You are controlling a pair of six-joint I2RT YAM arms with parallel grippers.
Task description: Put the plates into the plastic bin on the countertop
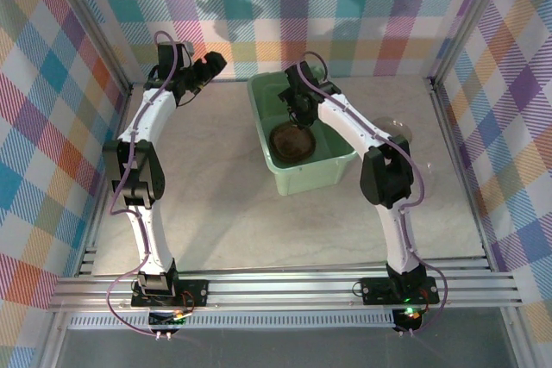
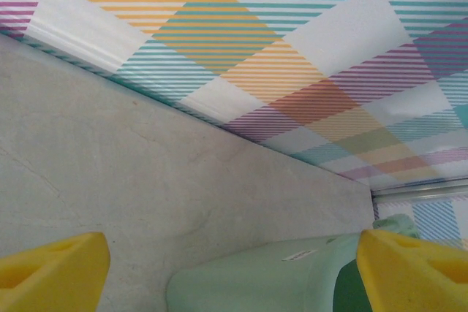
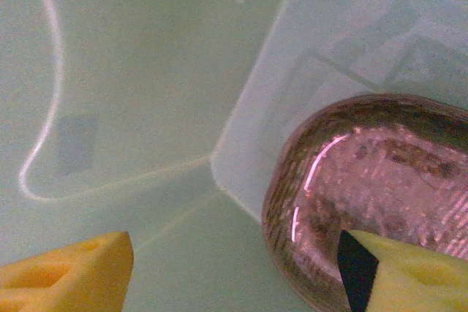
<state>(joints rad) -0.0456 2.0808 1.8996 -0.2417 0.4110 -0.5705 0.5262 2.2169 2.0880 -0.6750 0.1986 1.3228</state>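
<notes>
The mint-green plastic bin (image 1: 316, 175) stands on the countertop (image 1: 216, 200) right of the middle. Inside it lies a stack of smoky-brown plates (image 1: 291, 143). My right gripper (image 1: 301, 115) hangs open inside the bin just behind that stack. In the right wrist view the plates (image 3: 380, 180) rest on the bin's floor (image 3: 146, 71), and the right gripper (image 3: 234, 275) has one yellow finger (image 3: 417, 275) over the stack's rim, the other well to the left. My left gripper (image 1: 208, 66) is open near the back wall, left of the bin. In its wrist view the left gripper (image 2: 234, 275) frames the bin's outer wall (image 2: 270, 279).
Plaid walls close the countertop at the back and both sides. A pale translucent dish-like thing (image 1: 398, 129) lies by the right arm's elbow. Bare countertop (image 2: 146, 166) stretches left of the bin and in front of it.
</notes>
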